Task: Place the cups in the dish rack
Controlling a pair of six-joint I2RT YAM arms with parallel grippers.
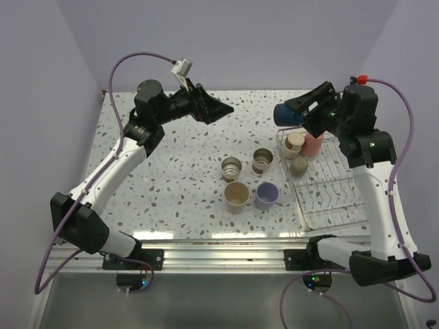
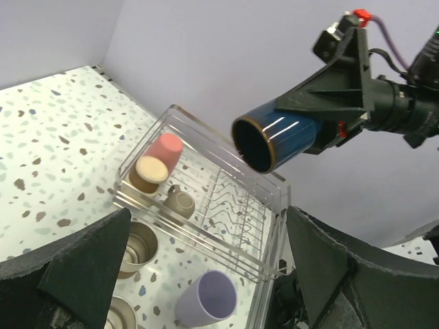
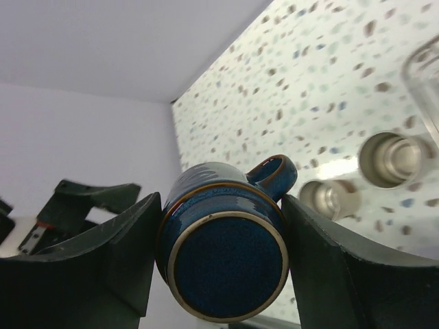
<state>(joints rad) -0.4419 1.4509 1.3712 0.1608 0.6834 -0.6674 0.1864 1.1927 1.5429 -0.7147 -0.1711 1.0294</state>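
Note:
My right gripper (image 1: 296, 110) is shut on the small dark blue cup (image 1: 282, 114), holding it on its side in the air above the far left corner of the dish rack (image 1: 329, 205). From the right wrist I see its base and handle (image 3: 226, 257) squeezed between both fingers. Inside the rack stand a red-pink cup (image 1: 314, 144), a tan cup (image 1: 295, 142) and a small tan mug (image 1: 299, 166). Two steel cups (image 1: 232, 166) (image 1: 263, 161), a tan cup (image 1: 236, 197) and a lavender cup (image 1: 267, 195) sit on the table left of the rack. My left gripper (image 1: 218, 110) hangs open and empty, facing the blue cup (image 2: 274, 140).
The near part of the rack's gridded bottom (image 2: 240, 205) is bare. Lavender walls close in the table at the back and on both sides. The left arm reaches up along the left half of the speckled table (image 1: 171, 178).

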